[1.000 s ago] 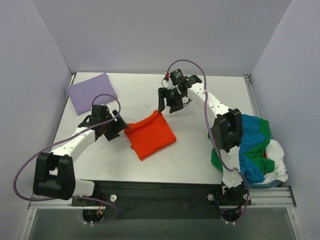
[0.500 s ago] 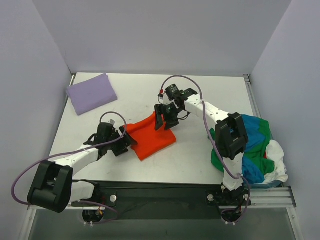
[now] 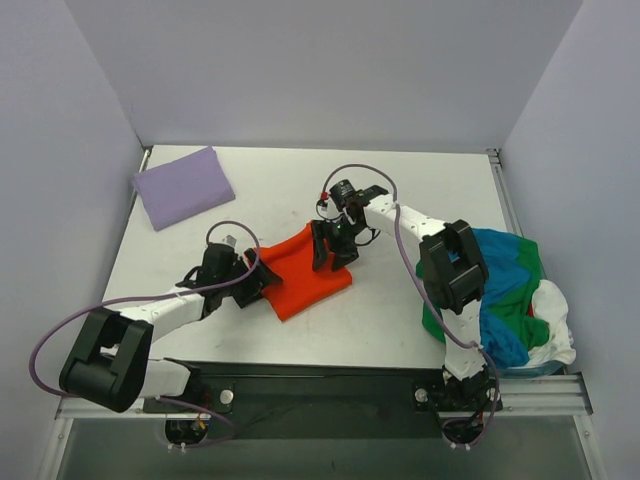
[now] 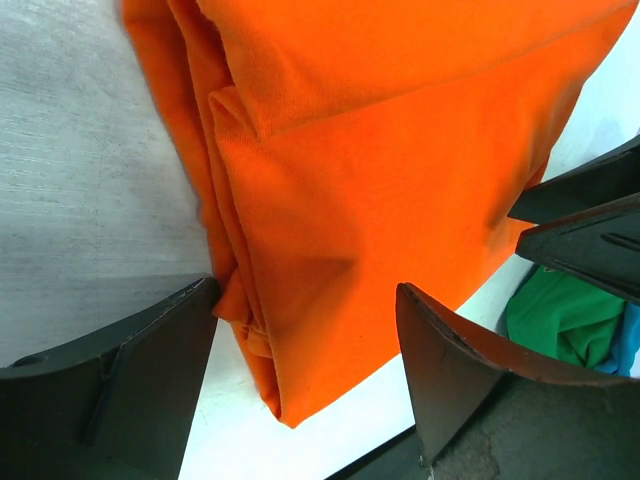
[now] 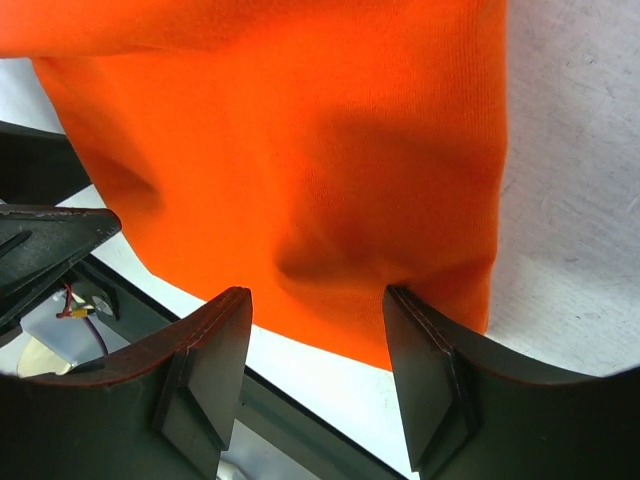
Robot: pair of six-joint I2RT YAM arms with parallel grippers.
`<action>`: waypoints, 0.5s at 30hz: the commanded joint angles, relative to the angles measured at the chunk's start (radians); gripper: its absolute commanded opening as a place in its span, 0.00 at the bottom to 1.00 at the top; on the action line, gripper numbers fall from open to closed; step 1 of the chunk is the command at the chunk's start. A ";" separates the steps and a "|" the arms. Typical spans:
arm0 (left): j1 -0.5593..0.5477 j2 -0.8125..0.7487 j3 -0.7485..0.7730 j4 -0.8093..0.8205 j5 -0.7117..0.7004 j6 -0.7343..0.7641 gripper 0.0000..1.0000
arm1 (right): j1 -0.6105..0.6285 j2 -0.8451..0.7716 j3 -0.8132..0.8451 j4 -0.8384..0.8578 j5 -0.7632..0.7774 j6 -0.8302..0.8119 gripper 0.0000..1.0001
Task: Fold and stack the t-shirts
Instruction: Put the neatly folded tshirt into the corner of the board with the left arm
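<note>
Left pincer (image 4: 308, 300) moved to orange-red t-shirt (image 3: 300, 277) edge, wide astride | right pincer (image 5: 315, 300) lowered onto it, wide

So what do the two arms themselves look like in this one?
Both the left arm and right arm have white links with chunky black joint housings, black wedge-shaped jaws and a looping purple-grey cable each. A small red part shows by the right wrist.

The orange-red t-shirt (image 3: 305, 275) is bright and plain. The lavender t-shirt (image 3: 183, 186) is plain too. The heap of t-shirts (image 3: 510, 292) mixes green, blue and white. The table (image 3: 280, 190) is whitish.
</note>
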 commanded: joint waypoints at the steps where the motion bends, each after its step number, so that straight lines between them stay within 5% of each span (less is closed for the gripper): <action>1: -0.021 0.027 0.005 -0.055 -0.107 0.002 0.82 | -0.005 0.005 -0.008 -0.017 -0.009 0.000 0.55; 9: -0.055 0.152 0.051 -0.070 -0.128 0.049 0.78 | 0.001 0.043 -0.027 -0.017 -0.006 0.004 0.55; 12: -0.060 0.175 0.070 -0.117 -0.143 0.064 0.65 | 0.004 0.051 -0.027 -0.017 -0.009 0.004 0.55; 15: -0.066 0.193 0.107 -0.182 -0.178 0.087 0.41 | 0.004 0.051 -0.027 -0.019 -0.009 0.004 0.55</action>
